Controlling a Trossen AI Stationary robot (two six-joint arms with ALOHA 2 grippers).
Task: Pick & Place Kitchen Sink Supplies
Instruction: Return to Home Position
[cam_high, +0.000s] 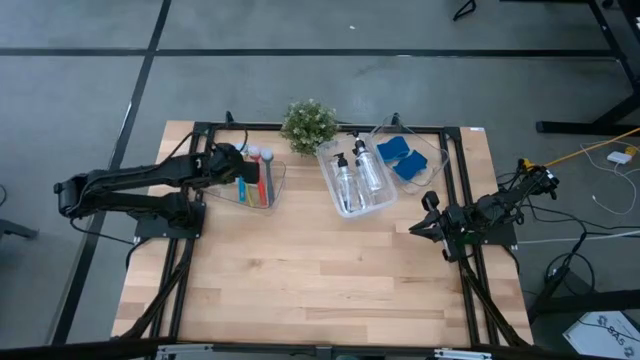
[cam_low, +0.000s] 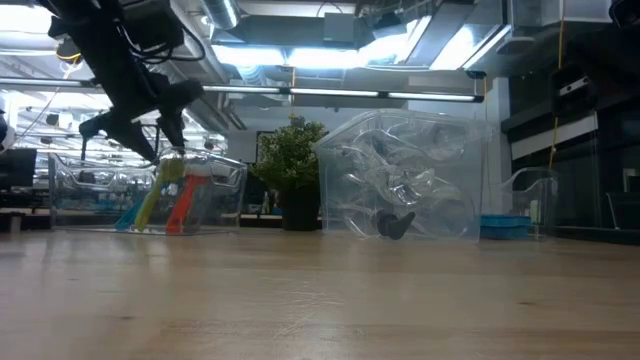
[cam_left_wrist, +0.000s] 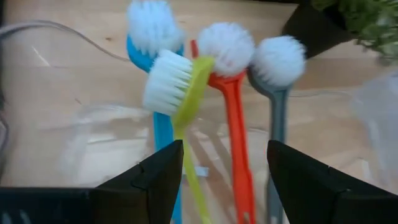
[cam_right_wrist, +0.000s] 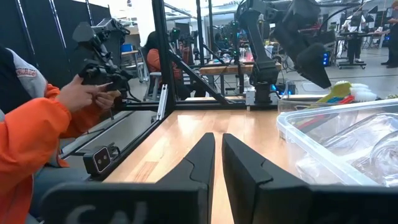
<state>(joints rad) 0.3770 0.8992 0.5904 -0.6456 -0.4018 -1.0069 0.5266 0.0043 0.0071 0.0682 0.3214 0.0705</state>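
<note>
dish brushes (cam_left_wrist: 227, 50): white bristles, four handle colours | left end effector (cam_left_wrist: 225, 149) wide | right end effector (cam_right_wrist: 219, 140) seemingly closed

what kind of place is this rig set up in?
Likely a robotics lab or workshop, not a kitchen: bare grey floor with loose cables, a wooden table in a black metal frame, and a person in an orange sleeve handling a device beside it.

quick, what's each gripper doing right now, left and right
left gripper: open, holding nothing
right gripper: shut, holding nothing
</note>
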